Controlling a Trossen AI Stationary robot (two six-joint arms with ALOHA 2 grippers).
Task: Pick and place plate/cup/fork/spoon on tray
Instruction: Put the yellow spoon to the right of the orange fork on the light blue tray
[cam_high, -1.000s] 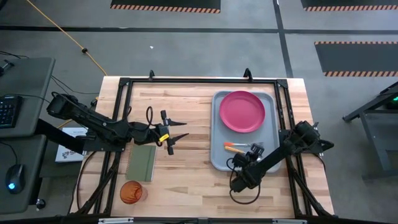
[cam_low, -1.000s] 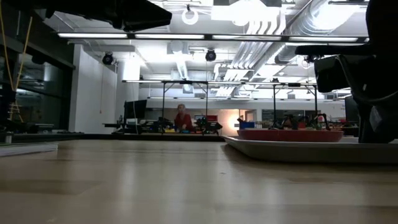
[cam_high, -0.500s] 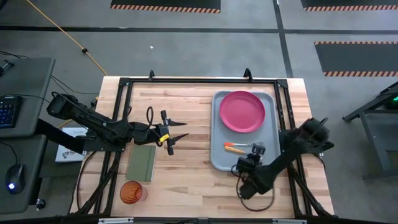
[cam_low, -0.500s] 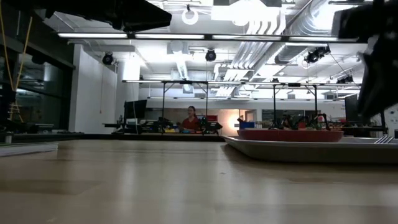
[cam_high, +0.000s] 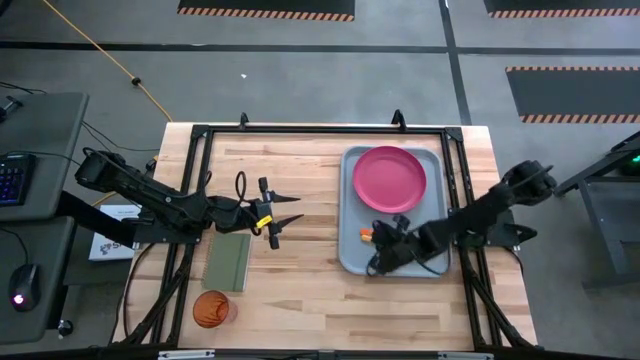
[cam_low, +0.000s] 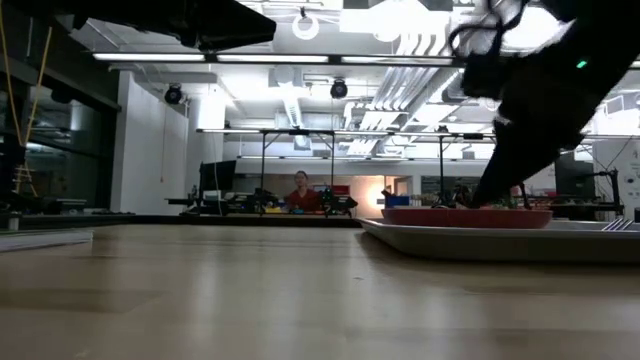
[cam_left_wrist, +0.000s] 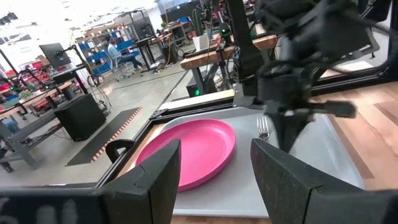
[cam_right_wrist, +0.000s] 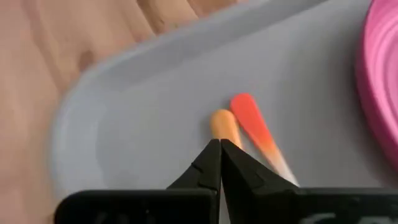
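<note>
Now the right gripper (cam_high: 378, 262) hangs low over the tray's (cam_high: 352, 252) near end, its fingers (cam_right_wrist: 219, 167) pressed together to a point with nothing between them. Just ahead of that point lie two handle ends side by side, the spoon's (cam_right_wrist: 222, 125) tan-orange one and the fork's (cam_right_wrist: 252, 124) orange-red one, both flat on the tray, probably kept together as a cutlery pair. Beyond them the plate (cam_high: 389, 178) fills the tray's far end. Well apart, the left gripper (cam_high: 283, 224) waits mid-table with fingers spread, above a green notebook (cam_high: 228, 262). The cup (cam_high: 211, 308) stands off the tray near the front edge, apparently the remaining piece. No readable writing shows anywhere.
</note>
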